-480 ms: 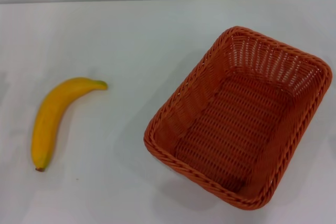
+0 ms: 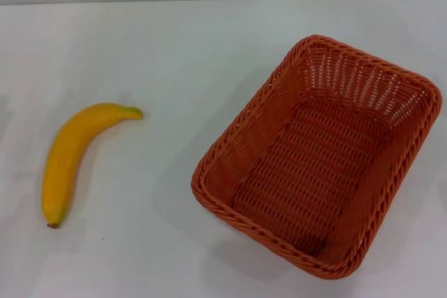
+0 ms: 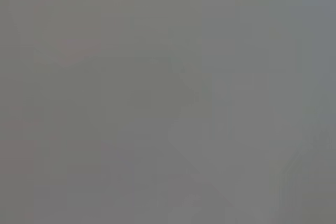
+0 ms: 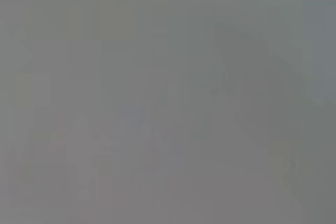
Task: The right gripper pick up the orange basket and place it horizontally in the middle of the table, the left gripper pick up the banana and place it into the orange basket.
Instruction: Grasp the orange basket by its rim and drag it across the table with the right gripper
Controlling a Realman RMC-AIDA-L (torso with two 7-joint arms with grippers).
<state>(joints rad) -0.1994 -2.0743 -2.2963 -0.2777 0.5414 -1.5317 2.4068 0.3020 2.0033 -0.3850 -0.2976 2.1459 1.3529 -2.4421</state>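
Banana (image 2: 72, 158) lies on the table's (image 2: 174, 47) left, well apart from the orange basket (image 2: 318, 155) sitting askew on the right; neither gripper in sight, both open

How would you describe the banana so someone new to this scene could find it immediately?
On the plain white table, look to the robot's left, away from the large orange-brown woven basket. The curved yellow banana lies flat there, apart from the basket. It is the only yellow, smooth thing, with a greenish stem tip and a small brown end.
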